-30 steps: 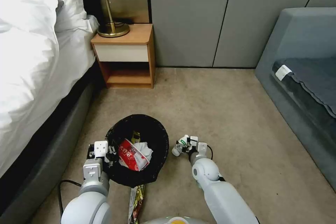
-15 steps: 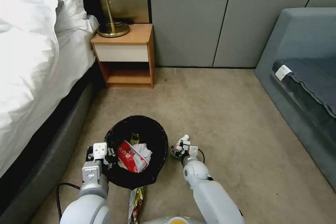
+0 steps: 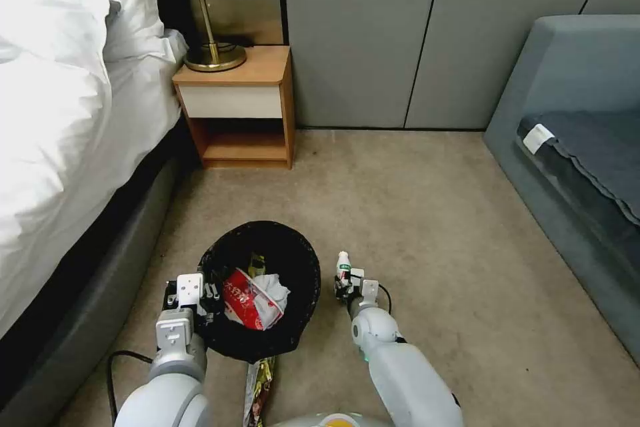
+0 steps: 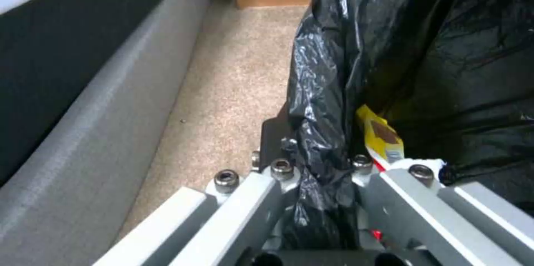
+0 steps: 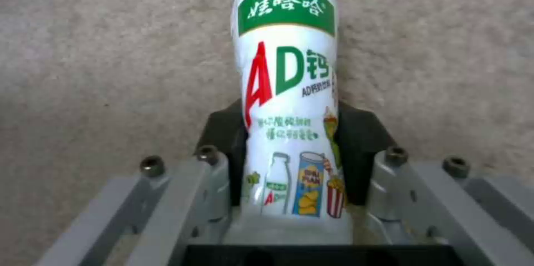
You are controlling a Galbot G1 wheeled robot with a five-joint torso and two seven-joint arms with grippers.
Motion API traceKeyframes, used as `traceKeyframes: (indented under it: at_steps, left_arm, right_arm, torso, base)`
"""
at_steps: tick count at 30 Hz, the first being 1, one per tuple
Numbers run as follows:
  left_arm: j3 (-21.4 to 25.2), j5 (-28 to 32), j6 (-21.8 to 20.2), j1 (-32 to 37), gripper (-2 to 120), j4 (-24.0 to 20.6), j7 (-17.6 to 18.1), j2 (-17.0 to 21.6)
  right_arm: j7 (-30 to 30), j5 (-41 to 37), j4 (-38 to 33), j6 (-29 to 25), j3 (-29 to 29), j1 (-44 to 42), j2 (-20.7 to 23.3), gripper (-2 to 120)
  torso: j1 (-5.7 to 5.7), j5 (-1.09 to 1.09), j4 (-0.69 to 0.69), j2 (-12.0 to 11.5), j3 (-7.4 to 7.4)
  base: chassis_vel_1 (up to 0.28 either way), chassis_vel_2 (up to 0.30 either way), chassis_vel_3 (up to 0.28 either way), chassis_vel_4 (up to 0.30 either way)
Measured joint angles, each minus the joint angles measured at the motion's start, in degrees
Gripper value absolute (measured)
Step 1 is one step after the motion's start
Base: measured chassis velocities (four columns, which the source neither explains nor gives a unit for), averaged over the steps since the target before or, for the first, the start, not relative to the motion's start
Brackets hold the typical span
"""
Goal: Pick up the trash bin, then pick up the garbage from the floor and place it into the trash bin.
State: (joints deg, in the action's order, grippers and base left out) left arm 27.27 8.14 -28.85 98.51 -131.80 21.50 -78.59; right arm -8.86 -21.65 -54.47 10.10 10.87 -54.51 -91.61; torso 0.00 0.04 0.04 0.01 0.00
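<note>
The trash bin (image 3: 303,267) with its black bag liner hangs in front of me, low centre of the head view. My left gripper (image 3: 200,297) is shut on the bin's rim (image 4: 320,141), pinching the bag. Inside lie a red-white snack wrapper (image 3: 241,297), white tissue (image 3: 273,290) and a yellow wrapper (image 4: 381,136). My right gripper (image 3: 345,282) is shut on a small white bottle with a green label (image 3: 343,265), held just right of the bin. The bottle (image 5: 286,103) sits between the black fingers (image 5: 358,132) over the carpet. A gold-patterned wrapper (image 3: 259,383) shows below the bin.
A bed (image 3: 60,133) with a grey base runs along my left. A wooden nightstand (image 3: 240,107) with a brass lamp (image 3: 213,47) stands ahead against grey wall panels. A grey sofa (image 3: 580,147) fills the right. Open carpet (image 3: 413,213) lies between.
My right gripper has come down and closed on the bottle, so the bottle now points away from me instead of lying sideways. The left gripper and the bin barely moved.
</note>
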Motion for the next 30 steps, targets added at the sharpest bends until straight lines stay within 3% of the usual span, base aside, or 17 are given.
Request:
traceKeyframes:
  at_steps: [4,8,9,11,12,15,16,20,25,30]
  left_arm:
    - [0.18,0.48,0.00,-0.50,0,0.03,0.00,0.20]
    - [0.09,1.11,0.02,-1.32,0,0.51,-0.03,0.92]
    - [0.09,1.11,0.02,-1.32,0,0.51,-0.03,0.92]
    - [0.06,1.56,0.00,-1.72,0,0.53,-0.03,1.44]
    - [0.06,1.56,0.00,-1.72,0,0.53,-0.03,1.44]
    - [0.02,2.06,-0.17,-2.05,0,0.54,-0.06,2.07]
    - [0.02,2.06,-0.17,-2.05,0,0.54,-0.06,2.07]
    - [-0.06,2.15,-0.44,-1.85,0,0.42,-0.05,2.58]
    - [-0.14,2.14,-0.51,-1.67,0,0.23,-0.03,2.76]
    - [-0.60,1.58,-0.52,-1.32,0,0.23,-0.01,2.44]
  right_arm:
    - [-2.46,-0.19,-5.36,0.04,-0.20,-2.02,2.14,24]
    - [-4.51,0.11,-18.84,-2.58,-0.27,-6.60,5.88,20]
    - [-4.51,0.11,-18.84,-2.58,-0.27,-6.60,5.88,20]
    - [-3.84,2.26,-27.10,-6.36,0.34,-8.94,7.46,20]
    - [-3.84,2.26,-27.10,-6.36,0.34,-8.94,7.46,20]
    - [7.80,6.59,-42.49,-17.41,0.84,-12.94,10.41,20]
    - [7.80,6.59,-42.49,-17.41,0.84,-12.94,10.41,20]
    - [21.33,7.72,-55.98,-24.06,-2.19,-17.70,15.61,20]
    - [25.33,9.54,-59.83,-25.64,-5.63,-20.20,19.80,20]
    - [25.46,10.61,-55.96,-26.14,-10.21,-19.59,21.74,20]
  torso:
    - [0.00,-0.01,-0.03,0.00,0.01]
    - [0.00,-0.02,-0.04,-0.01,0.01]
    - [0.00,-0.02,-0.04,-0.01,0.01]
    - [0.00,-0.03,-0.04,0.00,0.00]
    - [0.00,-0.03,-0.04,0.00,0.00]
    - [0.00,-0.04,-0.04,0.00,0.00]
    - [0.00,-0.04,-0.04,0.00,0.00]
    - [0.00,-0.03,-0.04,0.00,0.00]
    - [0.00,-0.04,-0.04,0.00,0.00]
    - [0.00,-0.03,-0.04,0.00,0.00]
  base:
    - [0.000,0.000,0.000,0.000]
    - [0.000,0.000,0.000,0.000]
    - [0.000,0.000,0.000,0.000]
    - [0.000,0.000,0.000,0.000]
    - [0.000,0.000,0.000,0.000]
    - [0.000,0.000,0.000,0.000]
    - [0.000,0.000,0.000,0.000]
    - [0.000,0.000,0.000,0.000]
    - [0.000,0.000,0.000,0.000]
    - [0.000,0.000,0.000,0.000]
